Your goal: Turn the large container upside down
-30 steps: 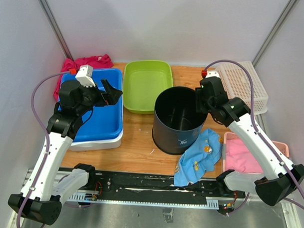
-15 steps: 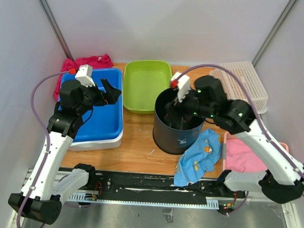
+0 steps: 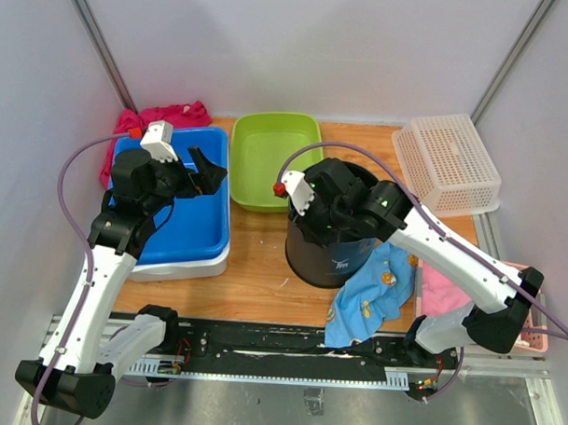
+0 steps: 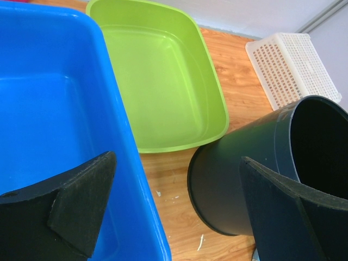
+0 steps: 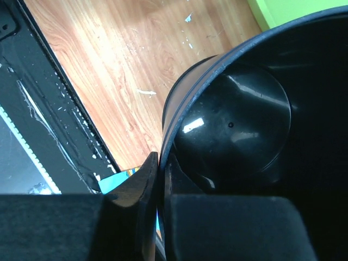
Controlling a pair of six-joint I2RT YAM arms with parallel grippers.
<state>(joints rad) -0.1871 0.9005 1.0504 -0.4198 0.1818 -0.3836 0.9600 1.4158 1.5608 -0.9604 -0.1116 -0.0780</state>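
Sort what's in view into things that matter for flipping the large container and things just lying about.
For the job: black container, right claw clamped on its rim.

Lying about: blue tub, green tray, white basket, blue cloth, red cloth, pink cloth.

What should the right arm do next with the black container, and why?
Probably lift slightly and start tipping it: the right gripper pinches the rim of the black container, one finger inside, one outside, and it stands upright on the table.
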